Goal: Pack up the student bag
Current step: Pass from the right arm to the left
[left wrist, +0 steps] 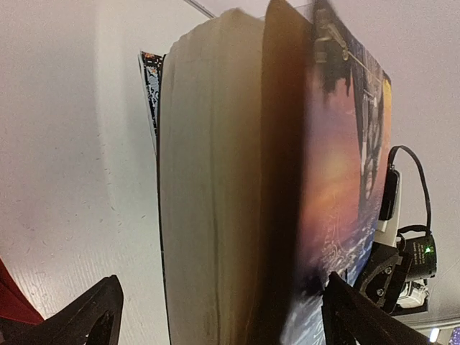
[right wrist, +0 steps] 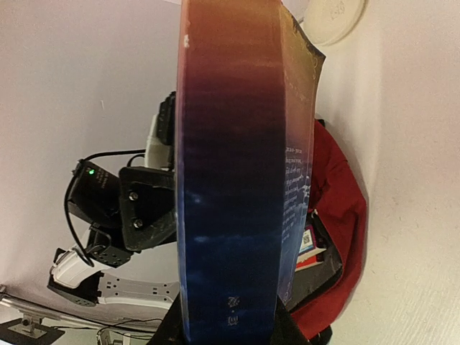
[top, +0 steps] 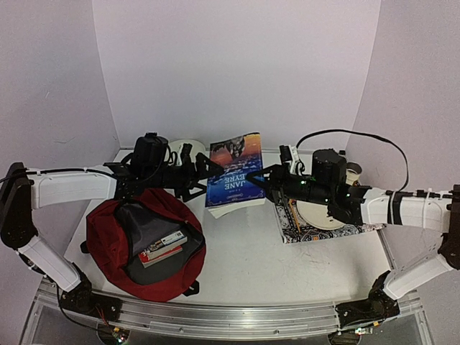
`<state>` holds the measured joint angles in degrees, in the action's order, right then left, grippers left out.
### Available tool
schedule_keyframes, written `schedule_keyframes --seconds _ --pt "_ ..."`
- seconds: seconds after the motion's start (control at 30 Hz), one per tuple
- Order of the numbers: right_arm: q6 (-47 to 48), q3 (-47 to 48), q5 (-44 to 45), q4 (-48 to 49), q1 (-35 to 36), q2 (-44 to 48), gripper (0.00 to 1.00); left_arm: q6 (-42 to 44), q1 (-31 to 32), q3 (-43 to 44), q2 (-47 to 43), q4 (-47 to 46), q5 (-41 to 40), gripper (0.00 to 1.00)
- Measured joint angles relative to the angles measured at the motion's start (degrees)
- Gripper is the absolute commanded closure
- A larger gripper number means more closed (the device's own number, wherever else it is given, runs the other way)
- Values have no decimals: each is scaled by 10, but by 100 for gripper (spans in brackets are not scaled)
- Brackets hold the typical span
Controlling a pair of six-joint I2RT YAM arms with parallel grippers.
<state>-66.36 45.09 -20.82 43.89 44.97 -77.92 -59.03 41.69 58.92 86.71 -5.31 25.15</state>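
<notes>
While the left claw stands with its fingers wide apart on either side of the page edge of a thick blue-and-orange paperback book, the right claw is clamped on that book's spine from the opposite side. Just nearer the arm bases than the left claw, the large dark red fabric student bag lies on the white table. Its mouth is open and small flat books lie on its grey lining.

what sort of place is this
Probably a robot lab test cell: plain white walls around a white table, left arm and right arm bolted to a metal rail, a student bag as prop.
</notes>
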Motion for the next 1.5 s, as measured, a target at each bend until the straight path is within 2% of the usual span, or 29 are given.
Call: schedule_keyframes --seconds 0.27,0.73,1.5 --pt "3 26 -16 2 0 6 100 -36 -6 0 -18 -38 30 1" --pt "-7 47 -42 43 -1 7 100 -144 -10 -13 -21 -178 68 1" --pt "-15 61 -55 45 -8 7 100 -159 -21 -58 -21 -222 83 1"
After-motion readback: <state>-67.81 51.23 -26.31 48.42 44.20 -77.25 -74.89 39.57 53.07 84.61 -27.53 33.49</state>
